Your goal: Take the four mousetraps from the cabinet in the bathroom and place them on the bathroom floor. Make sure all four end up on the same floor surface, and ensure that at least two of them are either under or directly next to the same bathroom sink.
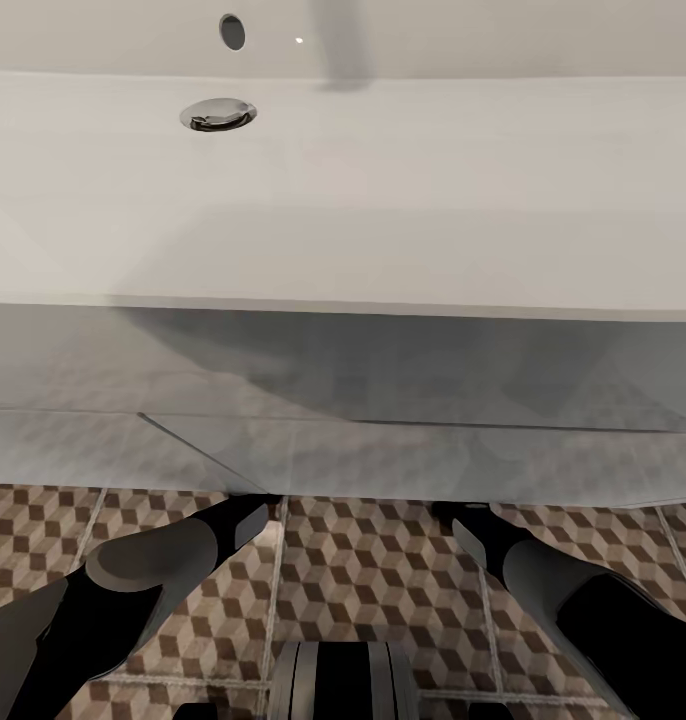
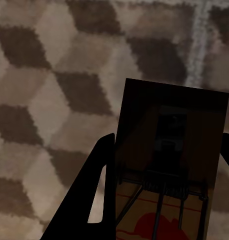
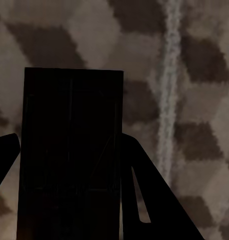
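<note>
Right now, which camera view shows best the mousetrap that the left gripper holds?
The left wrist view: the mousetrap sits between the left gripper fingers, its wire spring and red mark visible. The right wrist view shows a different, dark trap in the right gripper. In the head view, the vanity covers both.

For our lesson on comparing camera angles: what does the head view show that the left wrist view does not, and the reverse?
Head view alone: the white sink with its chrome drain, the vanity front below it, and both dark forearms reaching under the vanity.

Left wrist view alone: a mousetrap, wire spring and red mark visible, held between the left gripper's dark fingers.

Both: the cube-patterned bathroom floor with pale grout lines.
</note>
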Tool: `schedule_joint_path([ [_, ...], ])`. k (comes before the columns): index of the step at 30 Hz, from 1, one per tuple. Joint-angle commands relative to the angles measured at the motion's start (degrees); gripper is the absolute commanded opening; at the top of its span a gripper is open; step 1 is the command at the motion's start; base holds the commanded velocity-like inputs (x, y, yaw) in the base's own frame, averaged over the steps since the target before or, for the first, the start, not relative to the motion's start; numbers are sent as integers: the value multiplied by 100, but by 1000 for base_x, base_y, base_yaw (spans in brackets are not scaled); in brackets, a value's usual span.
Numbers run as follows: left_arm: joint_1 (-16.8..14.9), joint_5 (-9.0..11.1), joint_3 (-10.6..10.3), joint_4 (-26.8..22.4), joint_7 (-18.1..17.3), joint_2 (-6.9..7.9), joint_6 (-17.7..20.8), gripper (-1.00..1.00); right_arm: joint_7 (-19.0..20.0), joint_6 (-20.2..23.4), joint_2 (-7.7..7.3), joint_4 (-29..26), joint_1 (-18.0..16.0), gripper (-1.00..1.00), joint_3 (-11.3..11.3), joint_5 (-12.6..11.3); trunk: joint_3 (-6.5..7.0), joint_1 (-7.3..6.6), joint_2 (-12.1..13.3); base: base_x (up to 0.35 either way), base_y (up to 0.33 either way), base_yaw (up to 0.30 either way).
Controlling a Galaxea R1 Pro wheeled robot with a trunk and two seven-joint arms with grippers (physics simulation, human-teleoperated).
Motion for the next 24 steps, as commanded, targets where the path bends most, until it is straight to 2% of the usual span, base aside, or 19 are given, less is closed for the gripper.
schedule_joint_path([
  [1,-5,34,-47,-18,47,5,-16,-100,-37,41,-5,-21,1,-100,49,-41,-3,-1,-1,0,0,0],
  [24,-5,34,-47,-19,65,17,-40,-100,-25,-122,-7,-87,-29,-100,57,11,-3,-1,-1,0,0,0],
])
